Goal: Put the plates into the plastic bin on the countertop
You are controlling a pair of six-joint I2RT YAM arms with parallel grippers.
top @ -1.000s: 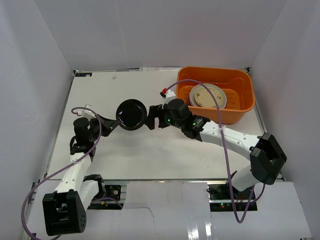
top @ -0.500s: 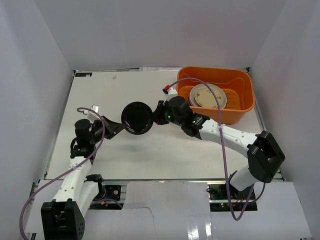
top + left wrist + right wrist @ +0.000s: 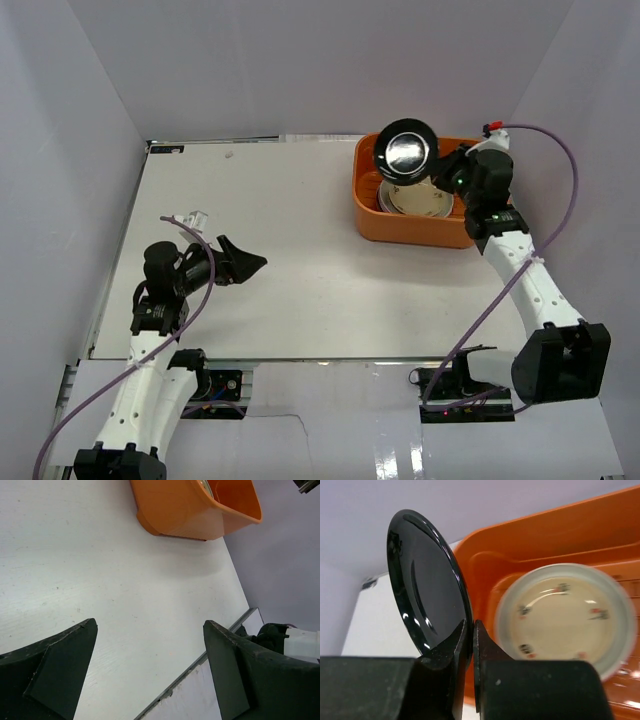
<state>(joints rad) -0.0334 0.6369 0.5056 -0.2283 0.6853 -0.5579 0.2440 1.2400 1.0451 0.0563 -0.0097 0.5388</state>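
Note:
A glossy black plate (image 3: pixel 405 150) hangs tilted on edge over the left end of the orange plastic bin (image 3: pixel 470 232). My right gripper (image 3: pixel 434 166) is shut on the plate's rim. The right wrist view shows the black plate (image 3: pixel 427 585) pinched between the fingers (image 3: pixel 450 655) of the right gripper (image 3: pixel 472 630). Inside the bin (image 3: pixel 545 535) lies a cream plate with a pale rim (image 3: pixel 565 617); whether others lie under it is hidden. My left gripper (image 3: pixel 248 258) stands open and empty over the white countertop (image 3: pixel 300 200), far left of the bin. In the left wrist view that gripper (image 3: pixel 150 627) has only bare countertop (image 3: pixel 100 555) between its fingers.
White walls close in the countertop on the left, back and right. The bin (image 3: pixel 185 510) sits at the back right corner. A metal rail (image 3: pixel 200 665) runs along the near edge. A purple cable (image 3: pixel 560 170) loops off the right arm.
The black plate has passed from my left gripper to my right. The right gripper shut on it and carried it right, over the bin. The left gripper opened and drew back.

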